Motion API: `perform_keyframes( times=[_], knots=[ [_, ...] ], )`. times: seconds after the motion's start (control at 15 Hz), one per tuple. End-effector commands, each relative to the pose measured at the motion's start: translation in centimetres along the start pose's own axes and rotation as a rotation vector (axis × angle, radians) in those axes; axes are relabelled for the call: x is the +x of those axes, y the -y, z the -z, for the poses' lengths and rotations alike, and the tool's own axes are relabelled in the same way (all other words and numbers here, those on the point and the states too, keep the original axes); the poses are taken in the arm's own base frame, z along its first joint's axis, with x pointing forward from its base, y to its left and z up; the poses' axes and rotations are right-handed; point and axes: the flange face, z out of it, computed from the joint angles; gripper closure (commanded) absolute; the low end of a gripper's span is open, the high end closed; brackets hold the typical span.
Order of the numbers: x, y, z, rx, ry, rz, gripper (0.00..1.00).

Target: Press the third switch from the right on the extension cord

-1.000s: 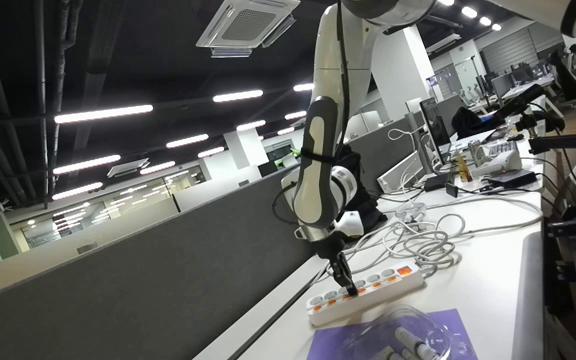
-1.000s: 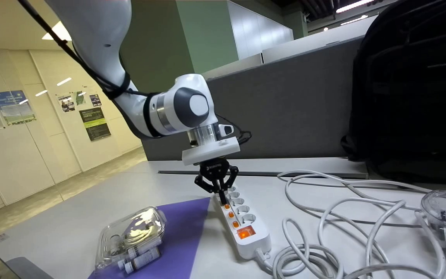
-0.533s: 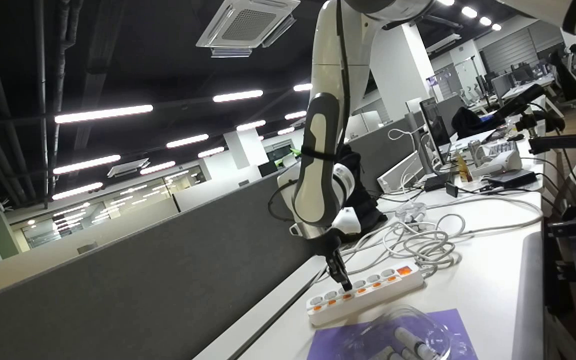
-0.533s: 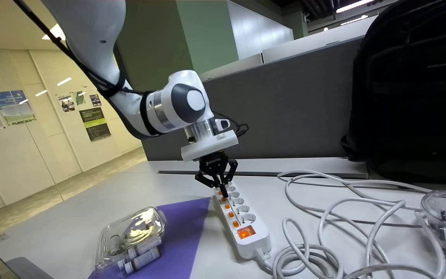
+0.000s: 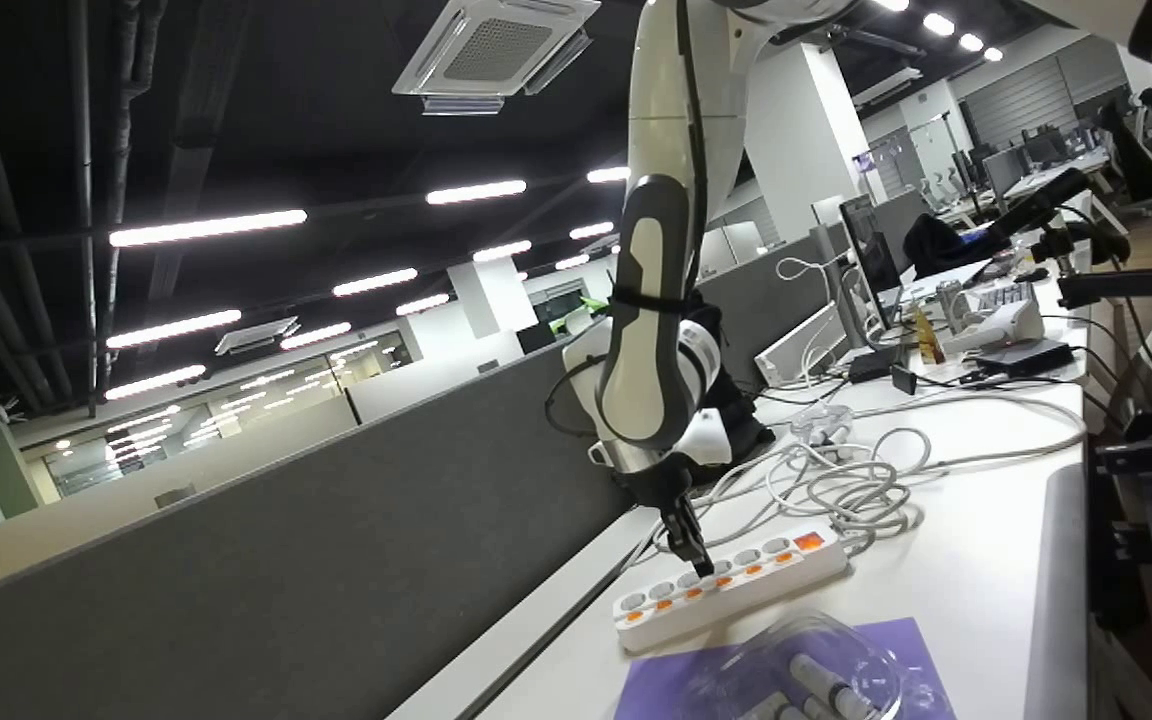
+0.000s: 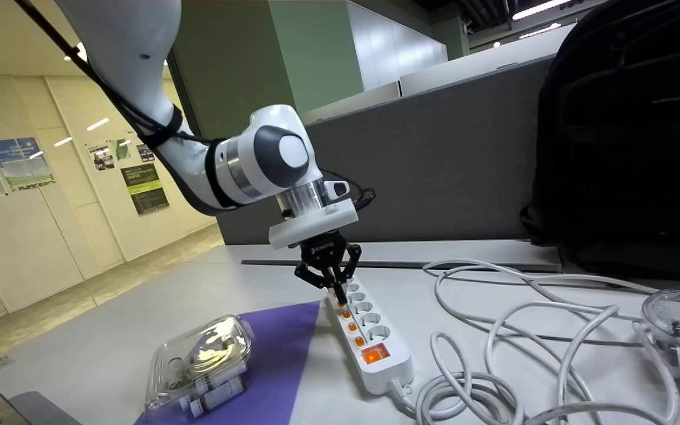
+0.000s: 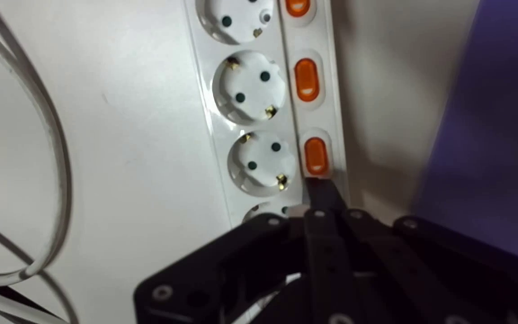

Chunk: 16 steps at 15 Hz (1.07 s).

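Your closed, empty gripper (image 6: 342, 298) should centre over the likely switch (image 7: 316, 156) just ahead on the extension cord (image 7: 272, 127), then press straight down.

One extension cord (image 5: 738, 598), six sockets (image 5: 748, 556), one tool (image 6: 341, 300)

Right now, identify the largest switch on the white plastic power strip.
The rectangular orange switch, nearest where the white cable enters; the other orange switches along the power strip are small ovals.
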Motion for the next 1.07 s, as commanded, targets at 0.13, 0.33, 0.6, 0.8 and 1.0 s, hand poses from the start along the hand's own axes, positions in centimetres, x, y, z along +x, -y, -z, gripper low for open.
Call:
perform_keyframes(
  times=[0.13, 0.33, 0.6, 0.8, 1.0],
  knots=[
    [-2.2, 0.3, 0.0, -0.008, -0.004, -0.066, 1.00],
    [-2.6, 0.1, -0.6, 0.013, -0.015, -0.072, 1.00],
    [-2.6, -0.3, -0.5, 0.017, -0.034, -0.078, 1.00],
    [-2.3, -0.3, -0.5, 0.020, -0.042, -0.076, 1.00],
    [-2.2, -0.1, -1.2, 0.040, -0.033, -0.073, 1.00]
  ],
)
